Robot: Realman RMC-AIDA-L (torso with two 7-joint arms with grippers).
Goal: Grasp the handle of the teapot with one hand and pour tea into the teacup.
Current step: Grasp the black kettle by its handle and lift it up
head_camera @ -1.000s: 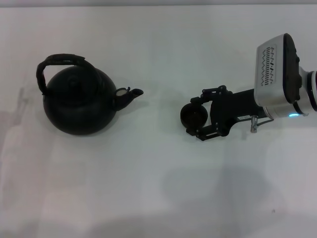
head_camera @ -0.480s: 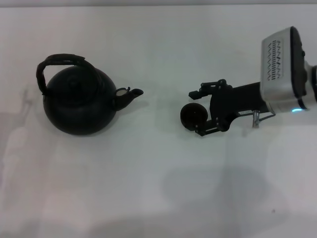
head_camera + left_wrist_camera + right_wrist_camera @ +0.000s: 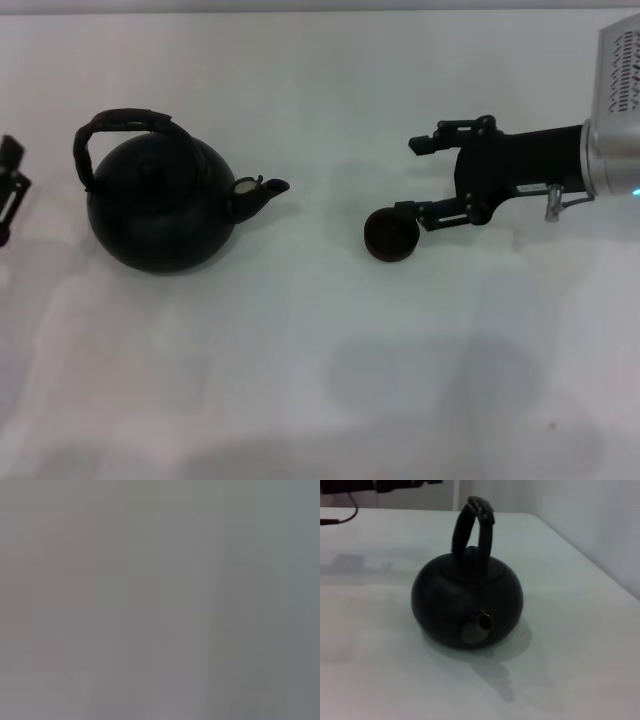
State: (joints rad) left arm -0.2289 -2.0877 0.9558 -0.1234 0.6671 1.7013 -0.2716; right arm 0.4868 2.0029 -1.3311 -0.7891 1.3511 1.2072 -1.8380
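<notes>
The black teapot (image 3: 160, 205) stands on the left of the white table, its spout (image 3: 268, 188) pointing right toward the teacup (image 3: 391, 237). Its dark arched handle (image 3: 120, 125) stands up over the lid. The small dark teacup sits upright on the table mid-right. My right gripper (image 3: 410, 178) is open just right of and behind the cup, its lower fingertip close to the rim, nothing held. My left gripper (image 3: 8, 190) peeks in at the left edge, left of the teapot. The right wrist view shows the teapot (image 3: 467, 605) and handle (image 3: 472, 525) spout-on.
The white table (image 3: 320, 380) stretches wide in front of both objects. Its far edge runs along the top of the head view. A wall rises beyond the table's side in the right wrist view. The left wrist view is a blank grey.
My right gripper has drawn back to the right and away from the teacup, which stays on the table. The left gripper has come into view at the left edge.
</notes>
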